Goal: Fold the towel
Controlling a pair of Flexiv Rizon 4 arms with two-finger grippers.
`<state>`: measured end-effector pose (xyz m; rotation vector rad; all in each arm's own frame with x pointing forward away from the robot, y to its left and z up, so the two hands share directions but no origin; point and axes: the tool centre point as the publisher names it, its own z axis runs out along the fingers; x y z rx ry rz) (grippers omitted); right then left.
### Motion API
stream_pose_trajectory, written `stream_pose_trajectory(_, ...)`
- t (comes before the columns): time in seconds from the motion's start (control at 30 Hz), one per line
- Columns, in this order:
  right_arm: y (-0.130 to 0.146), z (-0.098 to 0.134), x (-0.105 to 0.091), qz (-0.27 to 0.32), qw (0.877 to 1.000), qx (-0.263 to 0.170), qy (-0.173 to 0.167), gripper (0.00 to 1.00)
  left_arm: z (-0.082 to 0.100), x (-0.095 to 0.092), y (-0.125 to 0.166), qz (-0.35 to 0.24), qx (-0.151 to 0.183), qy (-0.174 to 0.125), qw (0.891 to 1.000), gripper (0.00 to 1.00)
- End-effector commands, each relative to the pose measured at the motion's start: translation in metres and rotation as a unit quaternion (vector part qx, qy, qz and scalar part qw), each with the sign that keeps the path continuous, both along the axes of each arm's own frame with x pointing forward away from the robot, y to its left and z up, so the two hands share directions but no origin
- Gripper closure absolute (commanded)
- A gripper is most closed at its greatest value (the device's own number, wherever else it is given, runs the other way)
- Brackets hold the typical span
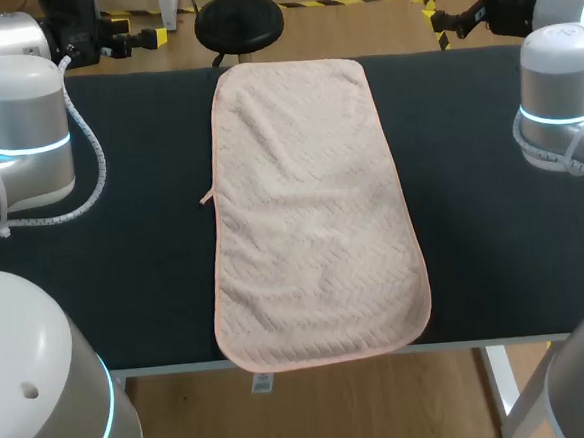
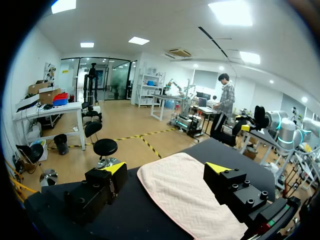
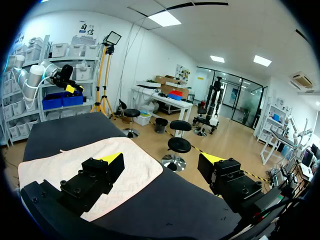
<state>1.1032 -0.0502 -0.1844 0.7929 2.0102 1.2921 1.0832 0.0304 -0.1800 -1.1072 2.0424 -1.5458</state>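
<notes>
- Dark matte table [image 1: 133,240], flat and rectangular.
- One towel [image 1: 312,218]: pale pink with a zigzag weave, long, rounded at the corners. It lies unfolded and slightly wrinkled down the table's middle, from the far edge to the near edge.
- Two grippers, the left gripper [image 2: 167,170] and the right gripper [image 3: 162,160]. Each has two blocky black fingers with yellow tips, spread wide apart and gripping nothing, raised above the table.

Head view high overhead, looking down on table [image 1: 157,289], wrist views low, facing outward, sharing the towel [image 1: 312,218]

Pale pink towel [image 1: 312,218] — herringbone-woven — and a charcoal-black table [image 1: 143,239].
</notes>
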Motion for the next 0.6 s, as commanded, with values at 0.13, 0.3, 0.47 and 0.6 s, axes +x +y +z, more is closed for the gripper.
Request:
stream_pose_trajectory(0.13, 0.000, 0.000, 0.000, 0.000, 1.000, 0.000, 0.000, 0.00, -0.001, 0.000, 0.000, 0.001, -0.001, -0.002, 1.000, 0.00)
stream_pose_trajectory(0.3, 0.000, 0.000, 0.000, 0.000, 1.000, 0.000, 0.000, 0.00, -0.001, 0.000, 0.000, 0.001, -0.001, -0.002, 1.000, 0.00)
stream_pose_trajectory(0.47, 0.000, 0.000, 0.000, 0.000, 1.000, 0.000, 0.000, 0.00, -0.002, 0.000, -0.003, -0.009, 0.011, 0.001, 1.000, 0.00)
stream_pose_trajectory(0.6, 0.019, -0.004, 0.004, 0.122, 0.967, -0.220, 0.032, 0.00, -0.007, 0.002, -0.016, -0.120, 0.136, 0.030, 0.983, 0.00)
